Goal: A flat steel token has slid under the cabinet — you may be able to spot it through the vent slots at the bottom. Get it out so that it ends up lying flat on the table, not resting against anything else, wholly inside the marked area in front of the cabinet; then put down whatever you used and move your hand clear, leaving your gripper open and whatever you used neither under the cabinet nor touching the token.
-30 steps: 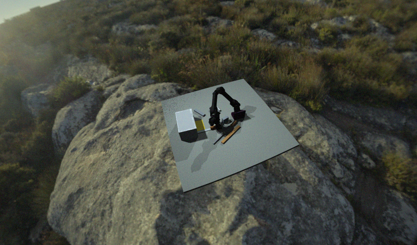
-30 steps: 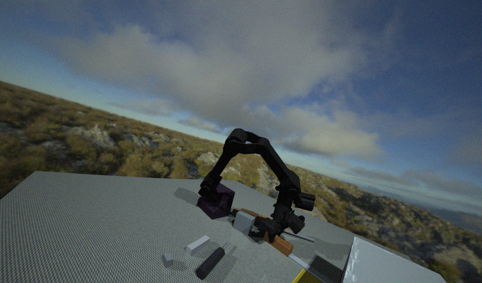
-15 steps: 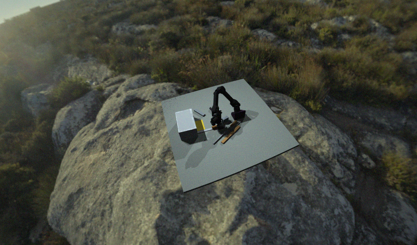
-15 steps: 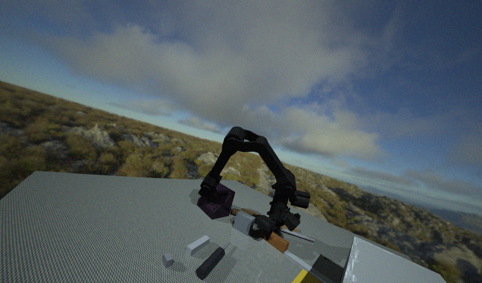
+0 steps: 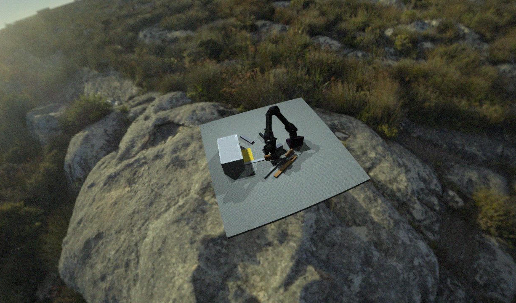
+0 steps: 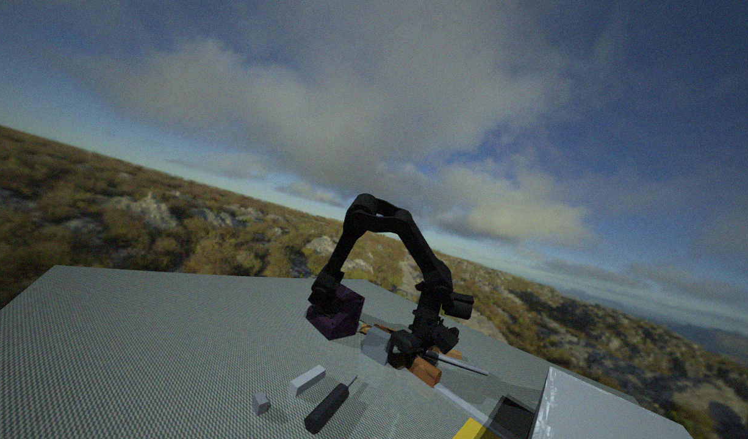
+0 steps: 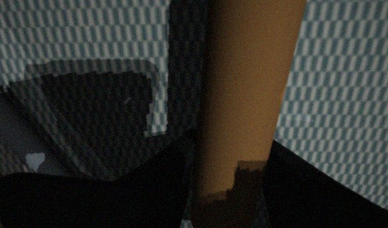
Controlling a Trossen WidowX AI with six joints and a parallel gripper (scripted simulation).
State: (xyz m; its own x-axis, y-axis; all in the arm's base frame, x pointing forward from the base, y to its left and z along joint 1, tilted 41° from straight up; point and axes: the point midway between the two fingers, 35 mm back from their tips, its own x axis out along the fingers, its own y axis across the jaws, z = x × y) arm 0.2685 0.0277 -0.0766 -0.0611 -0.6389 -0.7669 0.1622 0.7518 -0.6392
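My gripper (image 5: 269, 155) (image 6: 407, 361) (image 7: 227, 140) is shut on the orange handle (image 6: 424, 371) (image 7: 250, 79) of a long tool, low over the table. Its flat pale blade (image 5: 256, 160) (image 6: 457, 400) points at the cabinet (image 5: 229, 148) (image 6: 589, 414) and reaches its front, beside the yellow marked area (image 5: 248, 154) (image 6: 470, 430). I cannot tell whether the tip is under the cabinet. The steel token is not visible in any view.
A purple block (image 5: 294, 142) (image 6: 341, 316) stands at the arm's base. A grey block (image 6: 375, 344) is beside the gripper. An orange bar (image 5: 285, 166) and a dark rod (image 5: 272, 171) lie nearby. A black-handled tool (image 5: 247, 139) (image 6: 326, 408), a white bar (image 6: 307, 380) and a small grey block (image 6: 260, 402) lie apart.
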